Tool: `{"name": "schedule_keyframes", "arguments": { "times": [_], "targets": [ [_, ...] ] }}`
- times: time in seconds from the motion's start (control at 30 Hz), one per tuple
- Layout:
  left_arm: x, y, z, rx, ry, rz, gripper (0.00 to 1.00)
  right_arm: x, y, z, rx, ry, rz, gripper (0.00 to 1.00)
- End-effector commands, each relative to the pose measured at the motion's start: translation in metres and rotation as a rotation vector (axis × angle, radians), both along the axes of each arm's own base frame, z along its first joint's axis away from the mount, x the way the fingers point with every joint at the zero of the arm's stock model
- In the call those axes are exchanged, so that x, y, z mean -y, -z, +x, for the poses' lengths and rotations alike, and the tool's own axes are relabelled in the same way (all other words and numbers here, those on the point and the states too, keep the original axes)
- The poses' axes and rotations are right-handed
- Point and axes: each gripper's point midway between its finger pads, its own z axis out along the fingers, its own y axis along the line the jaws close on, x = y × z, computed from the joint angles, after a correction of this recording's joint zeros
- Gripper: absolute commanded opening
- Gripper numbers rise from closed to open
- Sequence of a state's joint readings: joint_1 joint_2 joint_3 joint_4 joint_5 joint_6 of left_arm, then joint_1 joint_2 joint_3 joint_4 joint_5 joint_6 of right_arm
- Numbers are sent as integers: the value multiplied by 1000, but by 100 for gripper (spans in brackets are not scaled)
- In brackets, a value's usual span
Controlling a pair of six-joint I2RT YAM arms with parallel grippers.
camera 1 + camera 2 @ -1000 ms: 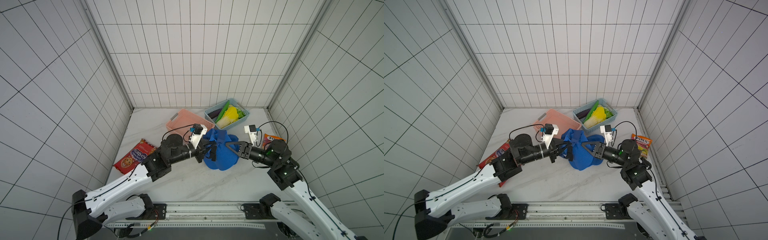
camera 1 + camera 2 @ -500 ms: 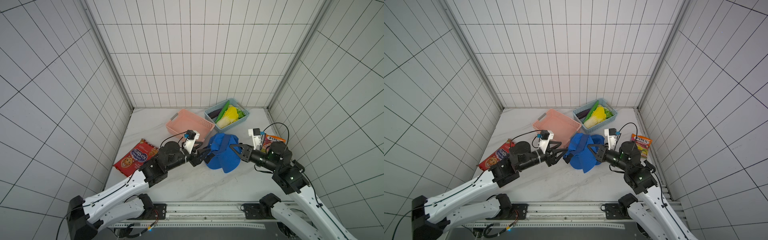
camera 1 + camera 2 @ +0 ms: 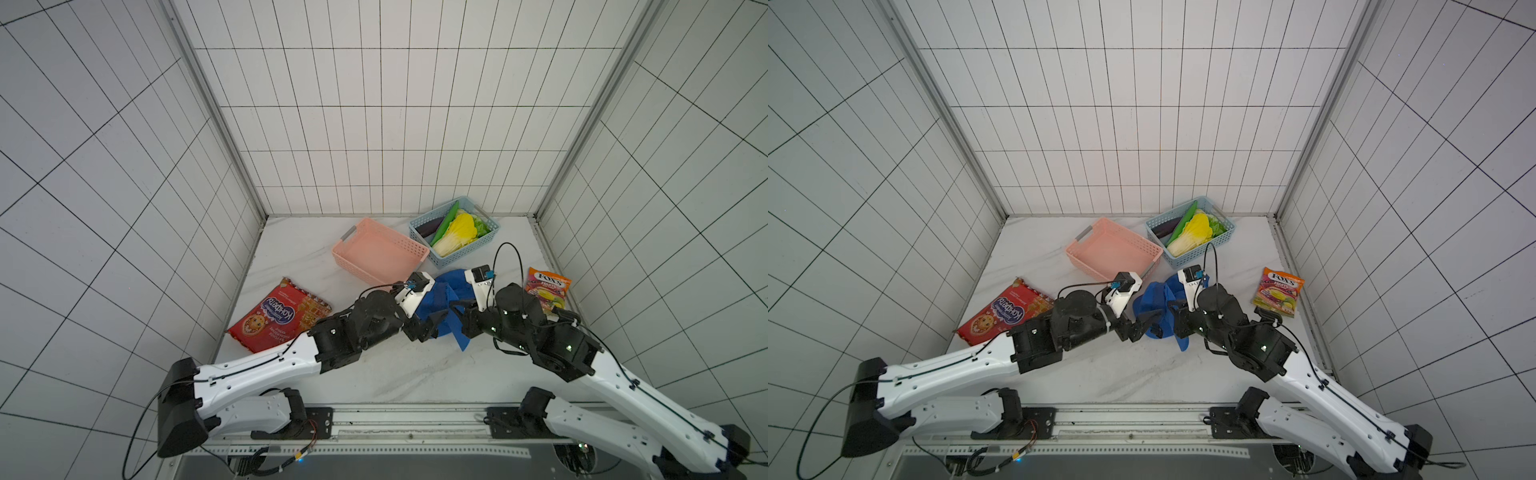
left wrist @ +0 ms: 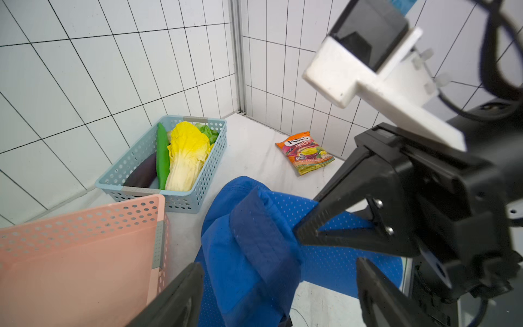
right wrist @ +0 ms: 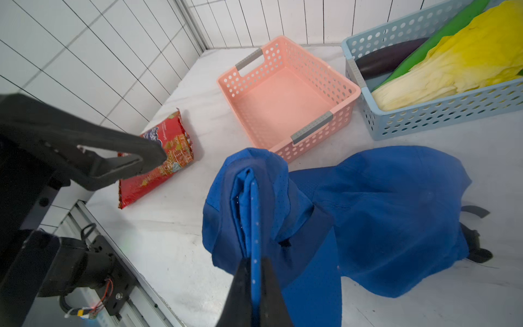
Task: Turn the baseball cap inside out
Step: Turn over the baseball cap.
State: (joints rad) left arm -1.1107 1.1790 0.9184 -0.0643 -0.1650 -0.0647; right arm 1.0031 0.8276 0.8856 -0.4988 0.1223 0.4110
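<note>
The blue baseball cap point(image 3: 441, 298) point(image 3: 1156, 300) hangs crumpled above the white table between both arms. My right gripper point(image 5: 255, 262) point(image 3: 455, 312) is shut on a raised fold of its mesh fabric, which stands up between the pinched fingers. My left gripper point(image 4: 278, 266) point(image 3: 1144, 326) is open, one finger on each side of a hanging fold of the cap point(image 4: 249, 226), and grips nothing. In the left wrist view the right gripper point(image 4: 301, 230) pinches the cloth just beyond that fold. The cap's crown point(image 5: 396, 212) is off the table.
An empty pink basket point(image 3: 380, 257) stands just behind the cap, with a blue basket point(image 3: 490, 232) of vegetables to its right. A red cookie pack point(image 3: 280, 318) lies at the left and a Fox's candy bag point(image 3: 546, 291) at the right, near the wall.
My left gripper let go of the cap, opened wide and now straddles a fold. The right gripper closed on the cap fabric and moved down.
</note>
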Motion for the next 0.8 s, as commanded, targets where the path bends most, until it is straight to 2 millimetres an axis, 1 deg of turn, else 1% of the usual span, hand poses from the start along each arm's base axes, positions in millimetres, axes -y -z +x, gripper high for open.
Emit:
{"name": "schedule_keyframes", "arguments": {
  "times": [0.0, 0.17, 0.33, 0.47, 0.63, 0.7, 0.77],
  "targets": [
    [-2, -2, 18, 44, -124, 22, 85, 9, -17, 9, 140, 66, -109, 0],
    [-4, 16, 24, 23, -180, 55, 86, 2, -18, 7, 150, 60, -105, 0],
    [-10, 35, 28, 20, -215, 99, 88, 2, -20, 6, 150, 64, -77, 0],
    [-12, 44, 31, 8, -240, 114, 91, 4, -22, 6, 152, 72, -67, 0],
    [-1, 51, 29, -5, -196, 127, 96, 6, -20, 7, 147, 88, -69, 0],
    [6, 51, 25, -18, -159, 119, 98, 6, -19, 7, 144, 91, -67, 0],
    [14, 51, 21, -20, -113, 113, 99, 6, -18, 7, 142, 93, -69, 0]
  ]
}}
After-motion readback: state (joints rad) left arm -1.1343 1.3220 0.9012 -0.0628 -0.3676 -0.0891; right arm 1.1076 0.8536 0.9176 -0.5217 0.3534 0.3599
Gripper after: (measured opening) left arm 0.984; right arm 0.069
